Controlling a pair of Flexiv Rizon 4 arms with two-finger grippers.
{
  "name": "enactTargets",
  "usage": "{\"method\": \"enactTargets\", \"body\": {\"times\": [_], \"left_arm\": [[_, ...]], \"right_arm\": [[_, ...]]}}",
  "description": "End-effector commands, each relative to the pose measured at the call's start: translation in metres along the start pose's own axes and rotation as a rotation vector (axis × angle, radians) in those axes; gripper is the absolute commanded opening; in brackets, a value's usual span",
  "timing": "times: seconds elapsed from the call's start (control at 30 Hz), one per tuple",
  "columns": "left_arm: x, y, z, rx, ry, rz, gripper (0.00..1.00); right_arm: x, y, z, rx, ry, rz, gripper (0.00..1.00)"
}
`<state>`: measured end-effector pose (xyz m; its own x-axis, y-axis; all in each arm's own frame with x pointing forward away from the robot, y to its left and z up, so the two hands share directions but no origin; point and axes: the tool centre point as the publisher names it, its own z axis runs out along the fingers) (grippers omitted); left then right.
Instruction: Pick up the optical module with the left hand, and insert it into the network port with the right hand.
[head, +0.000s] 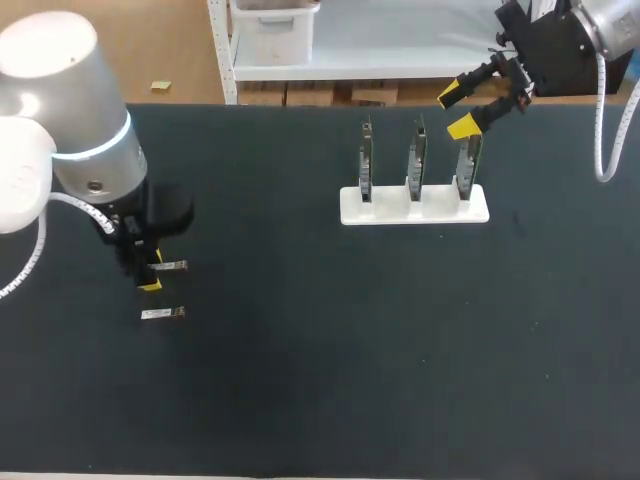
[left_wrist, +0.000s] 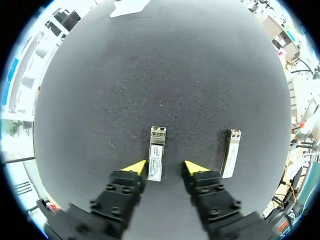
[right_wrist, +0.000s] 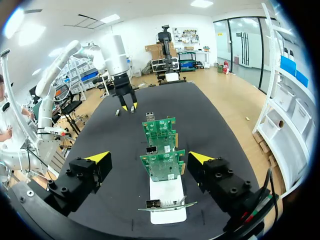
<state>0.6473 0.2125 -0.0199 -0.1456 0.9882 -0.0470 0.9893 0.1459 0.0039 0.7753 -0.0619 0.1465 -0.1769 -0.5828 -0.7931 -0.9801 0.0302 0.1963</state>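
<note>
Optical module (left_wrist: 156, 160) sits on the tabletop (left_wrist: 160, 75) at left, between the spread fingers of my left end effector (left_wrist: 166, 168), not gripped yet. I'd drop straight down, pinch its long sides, and skip the second module (left_wrist: 231, 152) beside it.

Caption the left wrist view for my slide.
Open left gripper straddles one optical module; a second module lies beside it.

Blk matte table (head: 300, 400), speckled surface, even light
</note>
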Motion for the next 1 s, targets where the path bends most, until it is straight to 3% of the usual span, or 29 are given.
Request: {"method": "enactTargets", "body": {"times": [0.03, 0.3, 0.5, 0.7, 0.9, 1.0], "left_arm": [[0.0, 0.004, 0.003, 0.006, -0.003, 0.002, 0.0], [-0.002, 0.006, 0.003, 0.016, -0.009, 0.007, 0.0], [-0.018, 0.011, -0.011, -0.022, -0.061, 0.015, 0.0], [-0.043, 0.03, -0.042, -0.102, -0.176, 0.013, 0.0], [-0.065, 0.063, -0.075, -0.172, -0.328, -0.036, 0.0], [-0.077, 0.084, -0.092, -0.2, -0.449, -0.104, 0.0]], "right_arm": [[0.0, 0.002, 0.0, 0.004, -0.001, -0.001, 1.0], [0.0, 0.002, 0.0, 0.004, -0.001, -0.001, 1.0], [0.0, 0.002, 0.0, 0.004, -0.001, -0.001, 1.0], [0.0, 0.002, 0.0, 0.004, -0.001, -0.001, 1.0], [0.0, 0.002, 0.0, 0.004, -0.001, -0.001, 1.0], [0.0, 0.002, 0.0, 0.004, -0.001, -0.001, 1.0]]}}
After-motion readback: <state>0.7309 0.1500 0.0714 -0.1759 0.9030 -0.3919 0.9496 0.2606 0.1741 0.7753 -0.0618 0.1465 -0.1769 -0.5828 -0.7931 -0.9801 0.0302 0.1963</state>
